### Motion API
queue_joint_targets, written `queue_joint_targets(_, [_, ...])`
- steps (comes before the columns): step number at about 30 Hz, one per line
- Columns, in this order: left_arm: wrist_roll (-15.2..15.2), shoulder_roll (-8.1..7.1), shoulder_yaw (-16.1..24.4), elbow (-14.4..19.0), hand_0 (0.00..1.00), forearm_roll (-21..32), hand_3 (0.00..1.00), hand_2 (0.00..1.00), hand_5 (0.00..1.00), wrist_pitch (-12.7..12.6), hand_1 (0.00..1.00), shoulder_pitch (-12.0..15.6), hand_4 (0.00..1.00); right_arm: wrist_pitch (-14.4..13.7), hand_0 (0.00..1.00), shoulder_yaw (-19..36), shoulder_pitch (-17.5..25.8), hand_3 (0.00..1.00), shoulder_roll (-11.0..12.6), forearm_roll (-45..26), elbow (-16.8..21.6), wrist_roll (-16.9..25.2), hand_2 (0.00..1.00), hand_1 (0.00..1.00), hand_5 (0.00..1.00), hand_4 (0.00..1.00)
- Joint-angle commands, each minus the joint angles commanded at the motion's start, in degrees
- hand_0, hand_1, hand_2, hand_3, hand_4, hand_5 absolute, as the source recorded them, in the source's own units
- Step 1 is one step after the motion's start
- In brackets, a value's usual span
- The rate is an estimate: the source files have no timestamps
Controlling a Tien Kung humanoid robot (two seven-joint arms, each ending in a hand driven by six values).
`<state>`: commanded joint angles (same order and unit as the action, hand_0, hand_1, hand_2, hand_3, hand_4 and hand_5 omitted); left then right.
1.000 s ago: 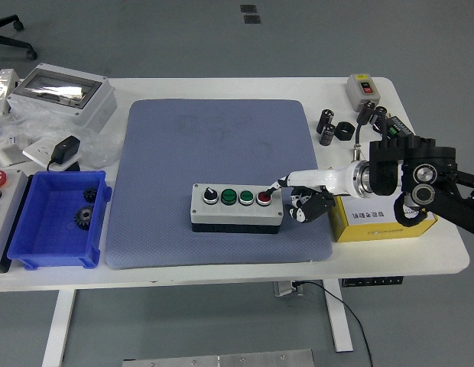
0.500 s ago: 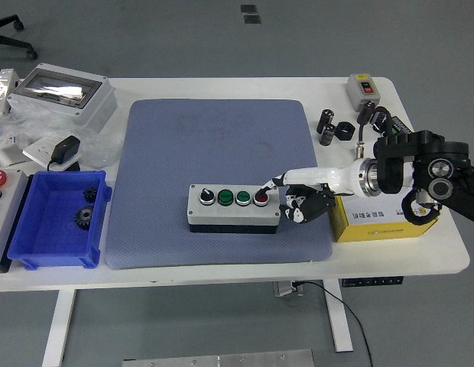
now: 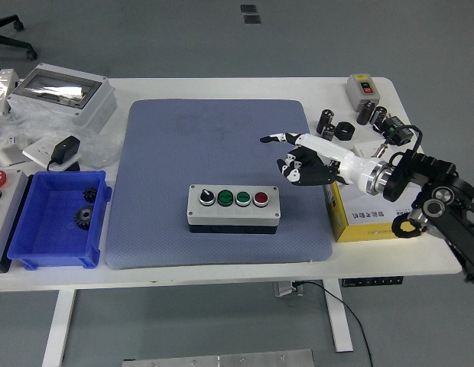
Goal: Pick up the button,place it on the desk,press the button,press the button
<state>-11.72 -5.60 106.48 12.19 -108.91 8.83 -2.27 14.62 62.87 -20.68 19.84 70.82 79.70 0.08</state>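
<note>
Blue mat (image 3: 214, 153) covers table (image 3: 436, 256) centre; at 9 o'clock of it, blue bin (image 3: 57, 222) holding two black gears (image 3: 87, 205). At 10–11 o'clock: grey box with clear lid (image 3: 61, 94), black adapter (image 3: 66, 148) on plastic bags. At 3 o'clock of mat, yellow box (image 3: 374, 225); at 1–2 o'clock, black cylinders (image 3: 326, 126) and grey switch box (image 3: 364, 88) with red and black buttons.
</note>
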Motion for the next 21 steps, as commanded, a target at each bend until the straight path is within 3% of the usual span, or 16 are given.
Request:
queue_joint_targets(2, [-0.3, 0.14, -0.2, 0.1, 0.648, 0.3, 0.565, 0.475, 0.002, -0.2, 0.532, 0.1, 0.304, -4.1, 0.036, 2.1, 3.2, 0.884, -2.6, -2.9, -1.9, 4.1, 0.353, 0.178, 0.273, 0.392])
queue_joint_targets(3, [-0.4, 0.20, -0.2, 0.1, 0.649, 0.4, 0.565, 0.476, 0.002, -0.2, 0.532, 0.2, 0.309, -6.4, 0.296, 2.8, 4.8, 0.875, -4.0, -4.5, -3.0, 6.4, 0.592, 0.425, 0.327, 0.644])
queue_joint_targets(8, [0.0, 0.39, 0.3, -0.1, 0.649, -0.2, 0.565, 0.476, 0.002, -0.1, 0.532, -0.1, 0.309, -17.2, 0.296, 2.4, 10.9, 0.875, -9.3, -11.8, -7.4, 17.4, 0.592, 0.425, 0.327, 0.644])
queue_joint_targets(9, [0.2, 0.42, 0.4, -0.2, 0.649, -0.3, 0.564, 0.477, 0.002, 0.0, 0.531, -0.1, 0.325, -19.2, 0.556, 2.8, 11.5, 0.704, -9.8, -12.5, -7.7, 19.6, 0.648, 0.623, 0.363, 0.647])
queue_joint_targets(14, [0.7, 0.57, 0.6, -0.4, 0.649, -0.5, 0.564, 0.477, 0.002, 0.0, 0.531, -0.2, 0.325, -26.6, 0.556, 5.6, 12.2, 0.704, -11.2, -12.9, -8.0, 28.3, 0.648, 0.623, 0.363, 0.647])
queue_joint_targets(15, [0.6, 0.58, 0.5, -0.3, 0.649, -0.3, 0.563, 0.479, 0.002, 0.0, 0.530, -0.1, 0.325, -27.5, 0.803, 6.1, 12.3, 0.762, -11.2, -13.1, -7.9, 29.5, 0.789, 0.767, 0.773, 0.770])
queue_joint_targets(17, [0.2, 0.60, 0.1, -0.2, 0.649, 0.3, 0.563, 0.479, 0.002, -0.1, 0.530, 0.1, 0.325, -28.3, 0.803, 6.8, 12.4, 0.762, -11.0, -13.8, -7.6, 32.1, 0.789, 0.767, 0.773, 0.770])
queue_joint_targets(20, [-0.3, 0.59, -0.3, 0.0, 0.649, 0.9, 0.563, 0.479, 0.002, -0.3, 0.530, 0.2, 0.325, -27.8, 0.803, 6.9, 12.2, 0.762, -10.5, -15.5, -7.2, 32.3, 0.789, 0.767, 0.773, 0.770])
queue_joint_targets(21, [-0.4, 0.58, -0.4, 0.1, 0.649, 1.1, 0.561, 0.476, 0.002, -0.3, 0.527, 0.3, 0.316, -27.7, 0.853, 6.7, 12.0, 0.800, -10.2, -16.3, -7.0, 31.9, 0.817, 0.801, 0.998, 0.765])
